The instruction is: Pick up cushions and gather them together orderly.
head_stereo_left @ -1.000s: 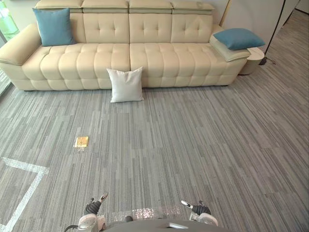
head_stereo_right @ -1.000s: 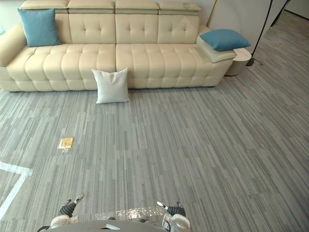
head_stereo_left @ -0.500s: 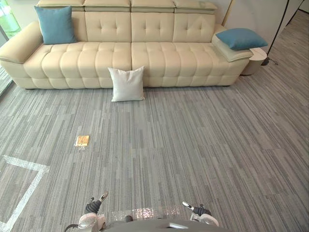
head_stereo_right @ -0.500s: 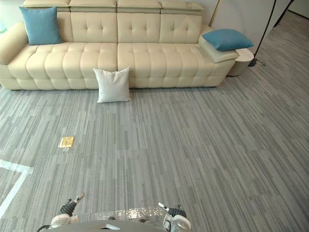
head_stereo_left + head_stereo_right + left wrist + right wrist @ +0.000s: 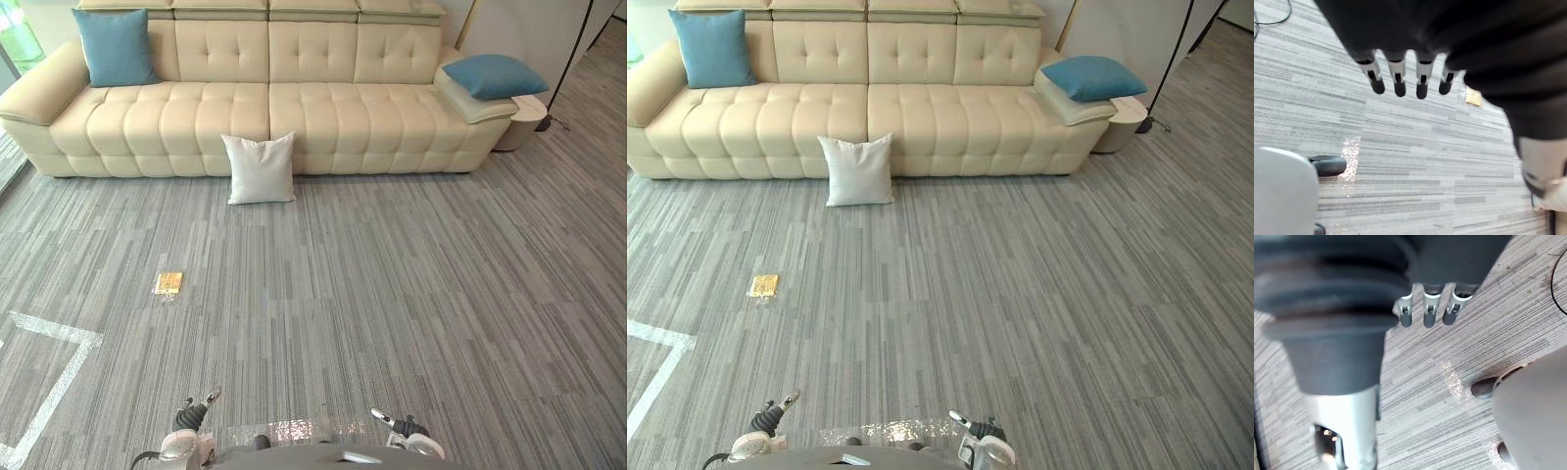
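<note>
A white cushion (image 5: 260,167) stands on the grey floor, leaning against the front of the cream sofa (image 5: 323,108). One blue cushion (image 5: 115,46) is propped upright at the sofa's left end. Another blue cushion (image 5: 1091,77) lies flat on the right armrest. My left hand (image 5: 1398,81) hangs low over the floor with straight fingers and holds nothing. My right hand (image 5: 1427,313) hangs the same way, fingers straight and empty. Both hands are far from the cushions, at the near edge of the eye views, the left hand (image 5: 188,419) and the right hand (image 5: 402,429).
A small flat golden thing (image 5: 168,283) lies on the floor to the left. White tape lines (image 5: 54,387) mark the floor at the near left. A round side table (image 5: 524,113) and a lamp pole (image 5: 571,54) stand by the sofa's right end.
The whole picture has shifted a little, with the sofa and cushions sitting slightly higher and right: the camera has moved. Both hands hang as before.
</note>
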Controlling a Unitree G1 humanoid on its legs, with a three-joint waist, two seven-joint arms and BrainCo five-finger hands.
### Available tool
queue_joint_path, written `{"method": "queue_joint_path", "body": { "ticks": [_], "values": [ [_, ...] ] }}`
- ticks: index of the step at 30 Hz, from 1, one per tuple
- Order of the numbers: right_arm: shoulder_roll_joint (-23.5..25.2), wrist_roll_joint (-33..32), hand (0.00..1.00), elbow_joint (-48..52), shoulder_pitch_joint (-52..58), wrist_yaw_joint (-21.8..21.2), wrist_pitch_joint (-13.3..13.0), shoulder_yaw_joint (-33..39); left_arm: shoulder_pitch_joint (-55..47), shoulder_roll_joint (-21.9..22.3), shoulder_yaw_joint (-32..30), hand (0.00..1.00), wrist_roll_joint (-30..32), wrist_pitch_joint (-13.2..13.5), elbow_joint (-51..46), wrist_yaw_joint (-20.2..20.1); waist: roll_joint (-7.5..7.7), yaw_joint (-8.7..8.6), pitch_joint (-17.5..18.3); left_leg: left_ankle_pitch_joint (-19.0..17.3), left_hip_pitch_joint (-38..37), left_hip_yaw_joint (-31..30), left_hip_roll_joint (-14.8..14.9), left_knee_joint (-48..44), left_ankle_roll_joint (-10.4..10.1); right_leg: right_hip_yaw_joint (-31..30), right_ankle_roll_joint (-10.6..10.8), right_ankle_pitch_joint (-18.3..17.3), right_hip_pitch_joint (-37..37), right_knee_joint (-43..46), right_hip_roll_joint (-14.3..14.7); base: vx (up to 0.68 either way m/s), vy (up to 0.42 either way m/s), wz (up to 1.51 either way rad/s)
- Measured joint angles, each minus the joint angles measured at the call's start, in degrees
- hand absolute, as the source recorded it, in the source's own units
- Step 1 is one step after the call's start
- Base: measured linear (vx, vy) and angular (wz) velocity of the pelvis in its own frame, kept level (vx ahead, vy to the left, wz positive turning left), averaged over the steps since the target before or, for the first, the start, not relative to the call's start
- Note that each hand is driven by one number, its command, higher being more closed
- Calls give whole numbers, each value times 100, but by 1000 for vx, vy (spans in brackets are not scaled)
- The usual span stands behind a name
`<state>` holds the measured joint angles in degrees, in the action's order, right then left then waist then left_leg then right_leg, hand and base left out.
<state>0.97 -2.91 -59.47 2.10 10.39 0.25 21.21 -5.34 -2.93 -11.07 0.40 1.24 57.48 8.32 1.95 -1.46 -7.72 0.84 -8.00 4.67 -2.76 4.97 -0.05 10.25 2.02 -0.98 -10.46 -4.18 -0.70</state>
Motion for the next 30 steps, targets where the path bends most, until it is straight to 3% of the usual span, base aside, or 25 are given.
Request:
{"method": "queue_joint_path", "body": {
  "ticks": [23,24,27,29,30],
  "values": [
    [6,-16,0,15,-18,-28,-3,185,95,9,-18,0,-16,-5,58,-35,-47,5,-71,-114,109,48,30,-6,-64,140,-59,-65,53,9,4,1,-1,3],
    [7,-21,0,39,-16,-27,-5,227,102,12,-37,0,-15,-11,69,-41,-34,-47,-86,-250,139,666,189,-125,-78,315,-51,-205,59,164,-49,41,-28,52],
    [-11,-11,0,117,-9,-27,-1,224,152,104,-220,0,-25,3,-45,-47,-50,51,-217,-610,484,924,346,-1118,-112,406,-51,-440,132,550,-137,86,-10,33],
    [11,-14,0,319,-2,-30,-2,233,192,159,-415,0,-30,0,-132,-49,-150,98,-345,-1000,978,1161,552,-2394,-298,402,-40,-670,170,852,-199,87,8,-1],
    [12,-14,0,406,-1,-30,-1,231,193,177,-439,0,-31,-1,-192,-49,-162,93,-382,-1029,1099,1215,596,-2709,-344,397,-51,-711,158,908,-228,76,49,0]
  ]
}}
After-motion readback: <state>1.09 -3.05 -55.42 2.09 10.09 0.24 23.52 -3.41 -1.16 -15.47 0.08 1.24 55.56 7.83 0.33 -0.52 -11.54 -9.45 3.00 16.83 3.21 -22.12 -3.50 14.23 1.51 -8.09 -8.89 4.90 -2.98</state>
